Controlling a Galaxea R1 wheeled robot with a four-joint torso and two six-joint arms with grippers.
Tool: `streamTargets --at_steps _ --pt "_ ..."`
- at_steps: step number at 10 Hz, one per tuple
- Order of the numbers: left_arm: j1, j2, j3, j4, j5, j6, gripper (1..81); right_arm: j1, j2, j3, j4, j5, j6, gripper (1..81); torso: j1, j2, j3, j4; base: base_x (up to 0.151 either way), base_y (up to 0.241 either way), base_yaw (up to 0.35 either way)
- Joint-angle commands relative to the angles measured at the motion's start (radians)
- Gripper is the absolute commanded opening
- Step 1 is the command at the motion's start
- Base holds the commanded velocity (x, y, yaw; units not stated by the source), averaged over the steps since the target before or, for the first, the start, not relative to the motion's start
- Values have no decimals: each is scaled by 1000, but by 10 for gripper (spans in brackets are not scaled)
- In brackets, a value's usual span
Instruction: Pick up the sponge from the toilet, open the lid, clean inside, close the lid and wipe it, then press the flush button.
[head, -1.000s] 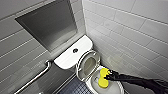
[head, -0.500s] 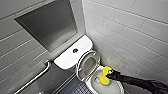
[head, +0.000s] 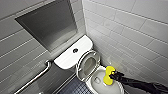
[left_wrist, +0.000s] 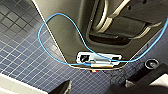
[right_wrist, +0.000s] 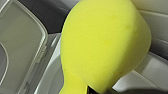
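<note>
Toilet bowl (head: 98, 75), sponge (head: 108, 75) upright inside near right side

The right arm (head: 143, 84) enters from the lower right of the head view, dark and stretched nearly straight. The right tool (head: 113, 75) at its end is clamped on the sponge (head: 108, 79), holding it upright.

Bright yellow sponge (head: 109, 75), white toilet (head: 70, 56) (dark flush button (head: 75, 50)), grey wall tiles (head: 130, 32), dark-blue grid floor (left_wrist: 22, 50).
</note>
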Motion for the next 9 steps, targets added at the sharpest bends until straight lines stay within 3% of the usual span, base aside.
streamTargets --at_steps 1,3,5,6,9 --pt "32 -5 0 -15 91 -1 811 61 -85 90 13 -20 24 10 0 0 0 0 0 0 0" --pt "34 -5 0 -15 91 -1 811 9 -224 299 10 -5 85 10 0 0 0 0 0 0 0" --pt "34 -5 0 -13 91 0 811 -89 -343 443 11 151 183 10 0 0 0 0 0 0 0" --pt "34 -5 2 -13 91 0 811 -141 -366 455 10 222 242 10 0 0 0 0 0 0 0" --pt "34 -8 2 -13 89 0 811 -276 -372 397 8 305 354 10 0 0 0 0 0 0 0"
